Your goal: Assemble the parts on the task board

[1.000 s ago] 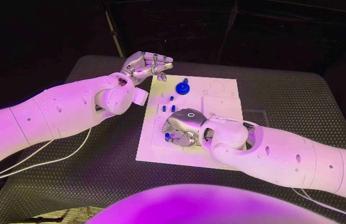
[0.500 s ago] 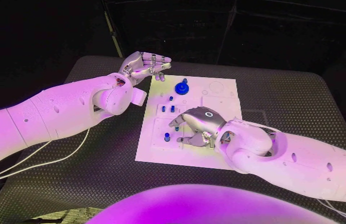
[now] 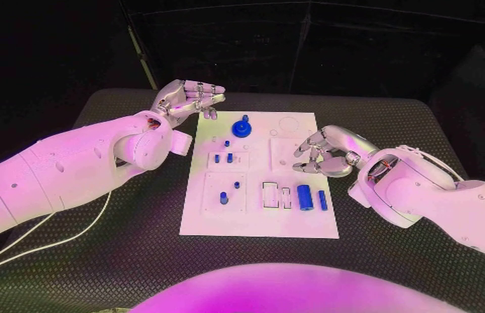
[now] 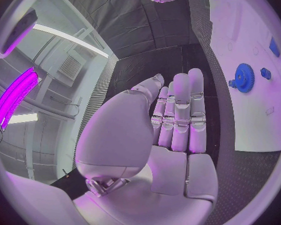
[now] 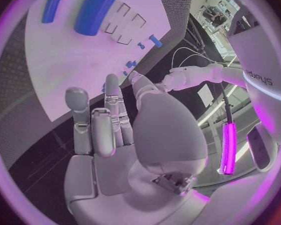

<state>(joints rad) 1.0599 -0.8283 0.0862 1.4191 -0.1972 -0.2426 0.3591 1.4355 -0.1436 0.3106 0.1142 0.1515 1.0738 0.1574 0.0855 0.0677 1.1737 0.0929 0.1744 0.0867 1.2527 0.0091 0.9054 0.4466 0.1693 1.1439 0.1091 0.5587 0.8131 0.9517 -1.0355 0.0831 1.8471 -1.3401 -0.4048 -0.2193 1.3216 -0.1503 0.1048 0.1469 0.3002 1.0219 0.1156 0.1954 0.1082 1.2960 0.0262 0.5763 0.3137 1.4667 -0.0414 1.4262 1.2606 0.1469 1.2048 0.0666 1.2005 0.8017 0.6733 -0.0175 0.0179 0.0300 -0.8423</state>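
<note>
A: How is the right hand set?
B: It is held right of centre in the head view, at the right edge of the task board, fingers curled inward; nothing can be seen in them, so it is judged part open and empty. The left hand is raised at the upper left, beyond the board's far left corner, fingers nearly straight with nothing held.

A: And where are the parts?
B: A blue gear is seated near the board's top. Small blue pegs are gathered left of centre. A thick blue cylinder and a thinner blue rod are laid side by side at the lower right, just below the right hand.

A: What should be minded for the next pick?
B: The cylinder is probably nearest. The fingers should be opened further before descent, and the piece taken across its width so the rod beside it is not nudged.
</note>
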